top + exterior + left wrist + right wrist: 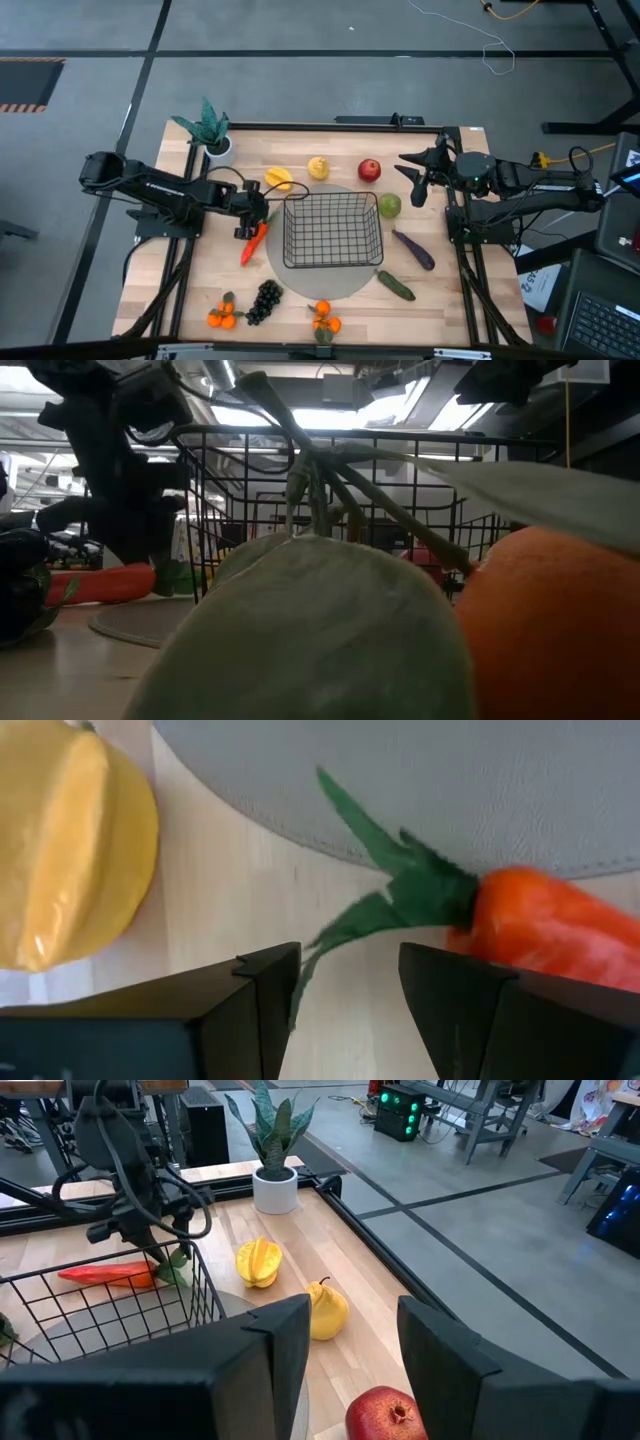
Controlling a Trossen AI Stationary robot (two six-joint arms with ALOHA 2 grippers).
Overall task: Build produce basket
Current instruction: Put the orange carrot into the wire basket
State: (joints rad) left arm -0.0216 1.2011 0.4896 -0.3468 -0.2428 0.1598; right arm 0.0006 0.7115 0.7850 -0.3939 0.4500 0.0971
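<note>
The black wire basket [333, 230] stands on a round grey mat [300, 280] at mid-table. An orange carrot [254, 243] lies left of it, its green leafy end on the mat's edge [420, 880]. My left gripper [252, 222] is open just above the leafy end, a finger on either side of the leaf tips [345, 990]. The carrot's body [560, 930] lies beside one finger. My right gripper [415, 180] is open and empty, raised at the far right near the red apple [369, 170]. The basket holds nothing.
Around the basket lie a starfruit [278, 178], yellow pear, green apple [389, 206], eggplant [413, 250], cucumber [396, 286], black grapes [264, 300] and tangerines [222, 315] [324, 320]. A potted plant [208, 128] stands far left. A leafy tangerine [550, 620] fills the low view.
</note>
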